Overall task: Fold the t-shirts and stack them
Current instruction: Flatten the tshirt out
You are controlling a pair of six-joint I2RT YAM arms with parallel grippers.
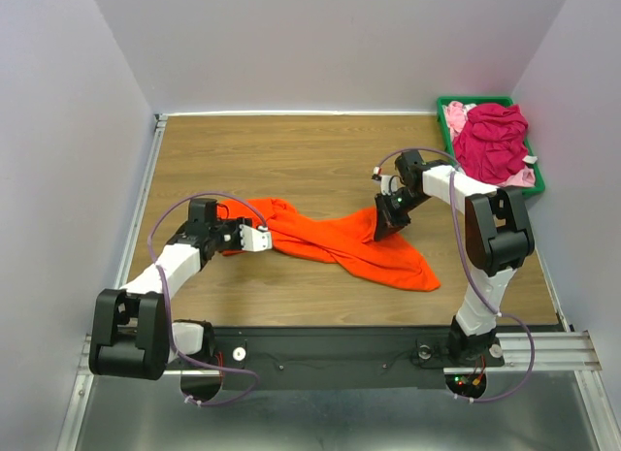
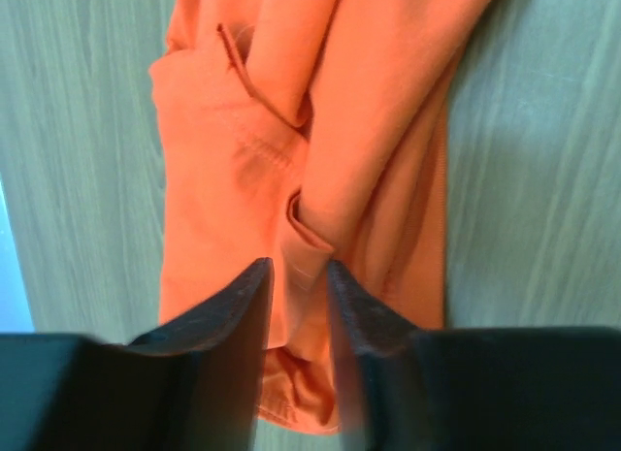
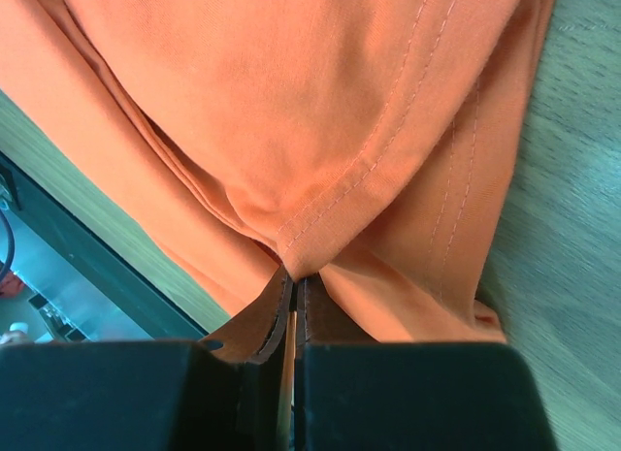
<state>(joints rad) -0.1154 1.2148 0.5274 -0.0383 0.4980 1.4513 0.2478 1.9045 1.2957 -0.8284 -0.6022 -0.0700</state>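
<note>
The right hand (image 3: 293, 281) is clamped on a hem of the orange shirt (image 1: 340, 242), which stretches across the worktop (image 1: 291, 160) to the left hand (image 2: 299, 272). The left hand is slightly open, fingers (image 2: 233, 325) straddling a shirt fold.

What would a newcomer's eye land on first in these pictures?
The bright orange t-shirt lies rumpled across the middle of the wooden table. The right gripper is shut on a stitched edge of it. The left gripper has its jaws apart astride a fold at the other end. A magenta t-shirt is heaped in the green bin at the far right corner.
</note>
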